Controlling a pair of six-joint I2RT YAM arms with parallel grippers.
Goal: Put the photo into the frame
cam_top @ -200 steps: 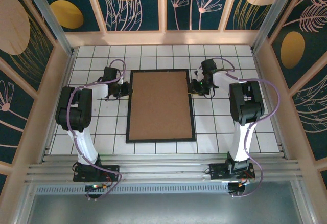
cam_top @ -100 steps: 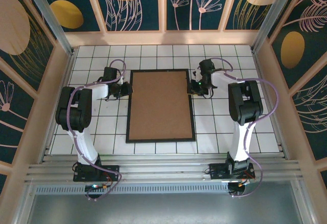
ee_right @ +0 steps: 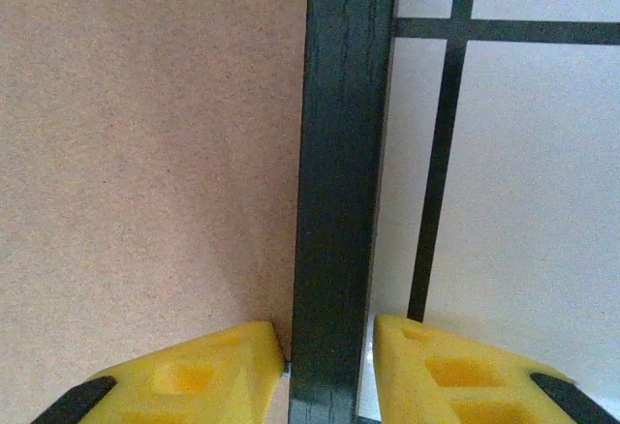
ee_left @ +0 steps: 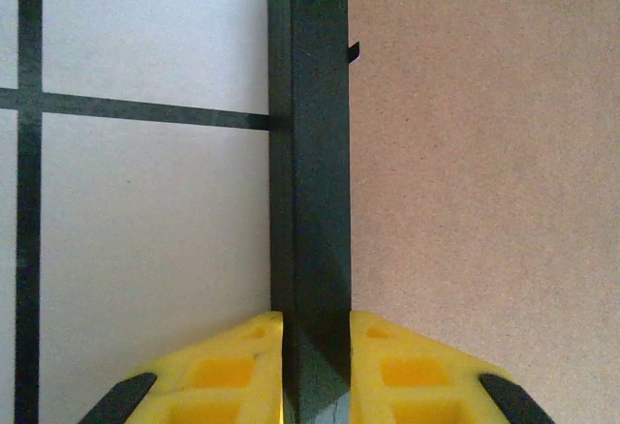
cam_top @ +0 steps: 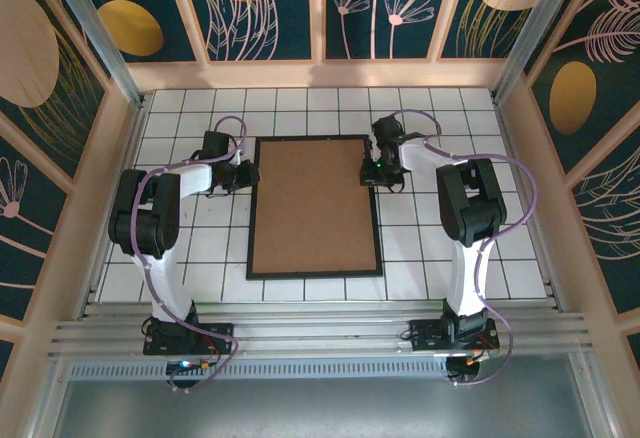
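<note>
Matt black grained frame [ee_right: 339, 201], rough brown backing board [ee_left: 484, 201], smooth white tiles [ee_left: 155, 230]

The thin black frame [cam_top: 314, 274] lies flat, back up, on the tiled table [cam_top: 420, 248].

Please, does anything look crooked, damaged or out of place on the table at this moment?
Nothing stands out. The frame lies flat and square to the tiles, with the brown backing board seated evenly inside. The left end effector grips its left rail; the right end effector straddles the right rail, slightly open.
</note>
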